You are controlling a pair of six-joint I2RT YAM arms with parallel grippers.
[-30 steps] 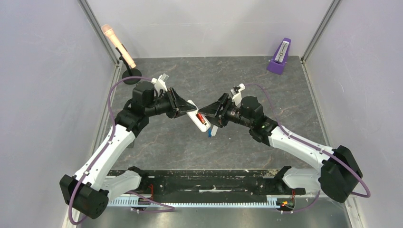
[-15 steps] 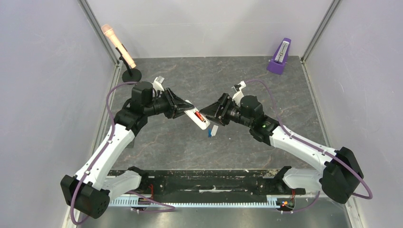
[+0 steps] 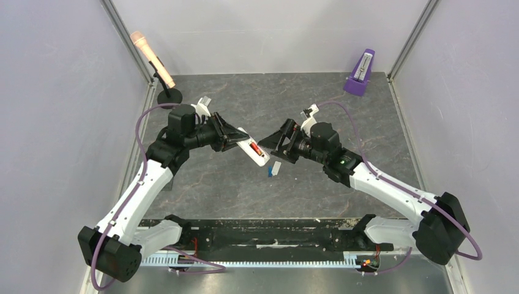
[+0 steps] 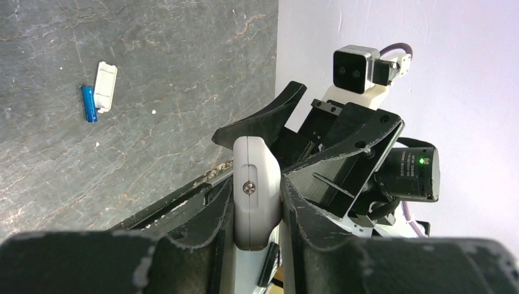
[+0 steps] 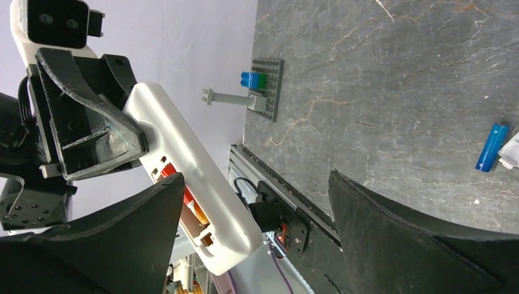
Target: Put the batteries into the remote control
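Note:
My left gripper (image 3: 235, 138) is shut on one end of the white remote control (image 3: 254, 150) and holds it above the table, battery bay facing up. The red-orange battery (image 3: 253, 147) lies in the bay (image 5: 183, 196). In the left wrist view the remote (image 4: 257, 184) sits pinched between both fingers. My right gripper (image 3: 269, 144) stands open just right of the remote's free end, holding nothing; its fingers (image 5: 392, 233) are both to the right of that end without touching. The blue battery (image 3: 269, 172) lies on the table next to a small white cover (image 3: 276, 167), below the two grippers.
A purple metronome (image 3: 361, 72) stands at the far right corner. A microphone on a stand (image 3: 153, 61) is at the far left. A grey brick plate with blue and green bricks (image 5: 266, 86) shows in the right wrist view near the table's edge.
My right gripper has opened wider and drawn back a little to the right of the remote. The red-orange battery stays in the bay. The left arm shifted slightly.

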